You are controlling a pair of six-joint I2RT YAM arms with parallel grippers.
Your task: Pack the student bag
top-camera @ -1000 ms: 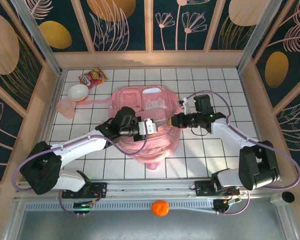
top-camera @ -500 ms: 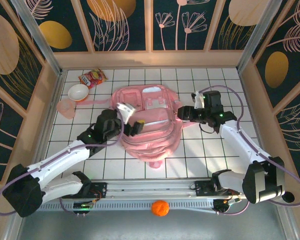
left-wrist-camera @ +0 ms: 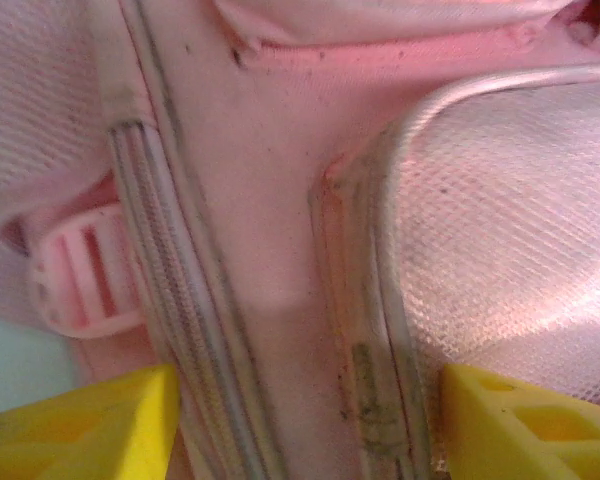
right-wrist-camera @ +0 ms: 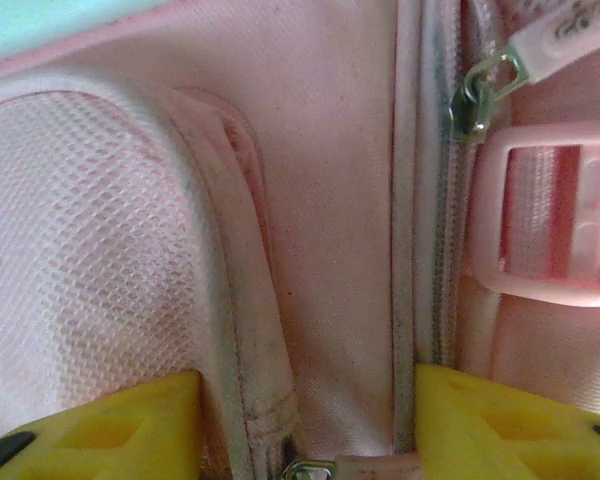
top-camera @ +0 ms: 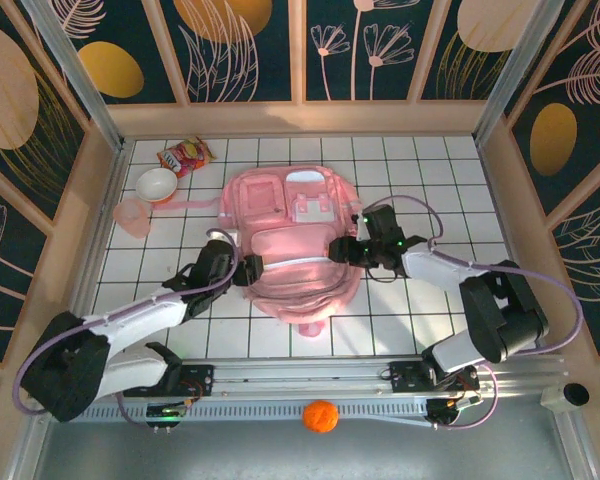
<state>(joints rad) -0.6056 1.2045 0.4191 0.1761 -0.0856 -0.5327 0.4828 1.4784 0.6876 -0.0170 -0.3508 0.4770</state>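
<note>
Top view: large light-pink fabric backpack (top-camera: 290, 215) lies flat mid-table, long axis near-far, loop end towards the arm bases. The left gripper (top-camera: 244, 268) and right gripper (top-camera: 342, 250) sit at its flanks.

Left wrist: jaws apart, straddling a piped seam.

Right wrist: jaws apart, perhaps brushing fabric. Metal zipper pull (right-wrist-camera: 470, 100) and pink plastic buckle (right-wrist-camera: 490, 220) ahead.

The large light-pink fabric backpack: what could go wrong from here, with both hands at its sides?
1. The left hand stands open over a zip seam of the light-pink fabric backpack, beside a pink mesh pocket; closing here may catch only loose fabric and slip.
2. The right hand, also open, is close to a metal zipper slider and a pink plastic buckle; it might snag on one.
</note>
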